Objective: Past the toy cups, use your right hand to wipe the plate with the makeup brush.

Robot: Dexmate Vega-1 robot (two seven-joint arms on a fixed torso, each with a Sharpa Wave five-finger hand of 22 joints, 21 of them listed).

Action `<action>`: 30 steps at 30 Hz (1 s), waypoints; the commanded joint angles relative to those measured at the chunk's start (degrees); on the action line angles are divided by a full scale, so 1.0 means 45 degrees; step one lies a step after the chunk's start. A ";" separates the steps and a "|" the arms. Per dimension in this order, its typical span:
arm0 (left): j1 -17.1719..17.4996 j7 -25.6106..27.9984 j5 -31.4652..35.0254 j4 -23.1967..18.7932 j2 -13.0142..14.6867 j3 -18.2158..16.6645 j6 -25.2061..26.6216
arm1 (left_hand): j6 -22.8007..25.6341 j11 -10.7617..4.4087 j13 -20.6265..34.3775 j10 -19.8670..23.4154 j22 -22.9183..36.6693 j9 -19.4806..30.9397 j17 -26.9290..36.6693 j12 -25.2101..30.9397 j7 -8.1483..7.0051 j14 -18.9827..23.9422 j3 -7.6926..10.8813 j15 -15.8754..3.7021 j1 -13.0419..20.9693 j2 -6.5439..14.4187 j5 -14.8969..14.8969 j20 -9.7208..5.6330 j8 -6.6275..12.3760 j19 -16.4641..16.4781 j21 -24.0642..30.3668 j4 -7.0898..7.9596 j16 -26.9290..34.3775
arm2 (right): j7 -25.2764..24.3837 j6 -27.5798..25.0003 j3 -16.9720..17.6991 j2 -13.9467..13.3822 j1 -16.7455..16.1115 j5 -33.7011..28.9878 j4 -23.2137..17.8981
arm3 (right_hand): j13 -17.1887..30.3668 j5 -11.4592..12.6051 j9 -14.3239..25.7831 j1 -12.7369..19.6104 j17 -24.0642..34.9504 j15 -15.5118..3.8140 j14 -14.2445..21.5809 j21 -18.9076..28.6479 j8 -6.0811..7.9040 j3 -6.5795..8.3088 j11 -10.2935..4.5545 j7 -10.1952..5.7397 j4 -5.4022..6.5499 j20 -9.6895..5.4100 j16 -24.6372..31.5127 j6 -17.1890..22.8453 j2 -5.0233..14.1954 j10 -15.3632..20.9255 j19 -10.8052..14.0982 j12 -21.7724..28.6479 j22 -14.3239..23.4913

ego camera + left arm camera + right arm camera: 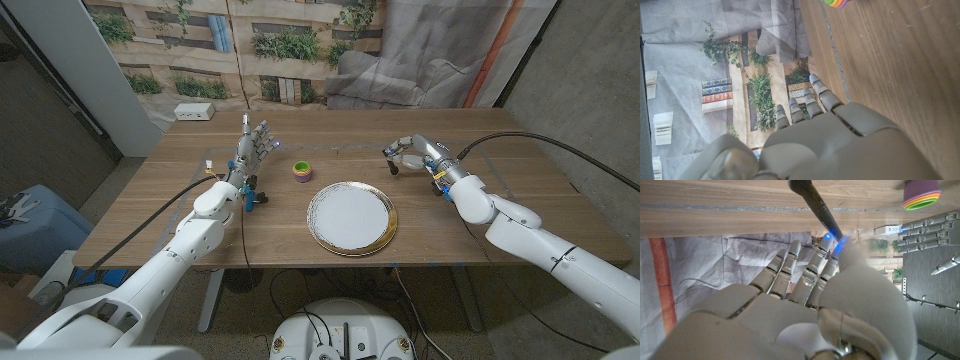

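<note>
While the brush (816, 206) is above the desk (520, 190) past the plate (351, 218), toward the far right side, the right robot hand (408, 154) curls over it, fingertips (828, 239) at its dark handle, gripping it. That white, gold-rimmed plate sits mid-desk, bare. Stacked cups (301, 171) stand just beyond its left rim. Left of them, the left robot hand (253, 148) stands upright, fingers apart, holding nothing. A white power strip (194, 111) lies at the far left corner.
</note>
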 commanded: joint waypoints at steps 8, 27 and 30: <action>0.0007 0.0003 -0.0001 -0.0008 0.0003 -0.0003 0.0000 | -0.0033 -0.0111 0.0037 0.0056 0.0059 0.0030 0.0022 0.0096 -0.0107 0.0101 -0.0024 -0.0183 -0.0016 0.0182 0.0047 -0.0004 0.0044 0.0096 0.0082 0.0088 0.0044 | 0.0040 -0.2852 0.0112 -0.1315 -0.0957 -0.2110 -0.1919 | 0.0052 0.0043 0.0117 0.0087 0.0055 -0.2004 0.0155 0.0052 0.0100 0.0046 -0.0015 0.0002 -0.0065 -0.0279 -0.0075 0.0167 0.0081 0.0152 0.0122 0.0037 0.0047; 0.0008 0.0006 -0.0005 -0.0018 0.0007 -0.0005 0.0010 | -0.0037 -0.0069 0.0036 0.0048 0.0059 0.0030 0.0021 0.0093 -0.0107 0.0091 -0.0023 -0.0174 -0.0016 0.0185 0.0047 0.0003 0.0043 0.0089 0.0080 0.0088 0.0039 | 0.1194 -0.4292 -0.0498 -0.2087 -0.0972 -0.4143 -0.2565 | 0.0039 0.0049 0.0200 0.0101 0.0041 -0.2013 0.0220 0.0055 0.0161 0.0077 -0.0016 0.0007 -0.0060 -0.0303 -0.0099 0.0183 0.0085 0.0184 0.0163 0.0026 0.0044; 0.0007 0.0005 -0.0004 -0.0016 0.0006 -0.0005 0.0009 | -0.0033 -0.0068 0.0036 0.0053 0.0059 0.0030 0.0022 0.0095 -0.0107 0.0088 -0.0023 -0.0178 -0.0017 0.0185 0.0047 0.0001 0.0045 0.0092 0.0081 0.0088 0.0038 | 0.1232 -0.4315 -0.0445 -0.2196 -0.1095 -0.4154 -0.2565 | 0.0037 0.0050 0.0211 0.0105 0.0041 -0.2018 0.0230 0.0054 0.0170 0.0081 -0.0016 0.0007 -0.0061 -0.0303 -0.0099 0.0186 0.0086 0.0189 0.0166 0.0025 0.0044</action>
